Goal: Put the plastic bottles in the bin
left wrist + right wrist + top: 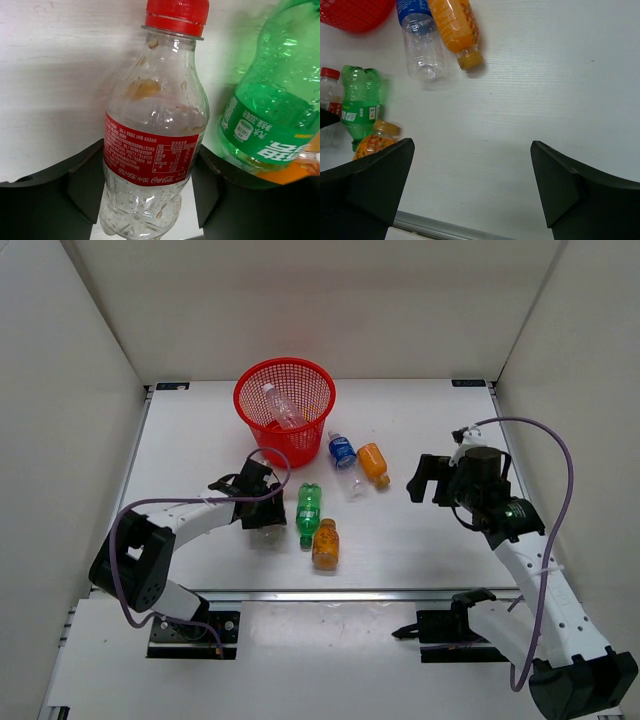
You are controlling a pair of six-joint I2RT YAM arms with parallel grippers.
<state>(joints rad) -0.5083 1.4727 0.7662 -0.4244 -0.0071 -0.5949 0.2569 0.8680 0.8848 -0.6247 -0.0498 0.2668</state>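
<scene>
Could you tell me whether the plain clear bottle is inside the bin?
Inside: the clear bottle lies within the red bin, below its rim.

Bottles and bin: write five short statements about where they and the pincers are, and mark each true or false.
1. A clear bottle lies inside the bin. True.
2. The left pincer is shut on the green bottle. False: it grips the red-labelled bottle; the green bottle lies beside it.
3. The right pincer is open and holds nothing. True.
4. The blue-labelled bottle is in the bin. False: it lies on the table, beside an orange bottle.
5. A second orange bottle lies next to the green bottle. True.
</scene>
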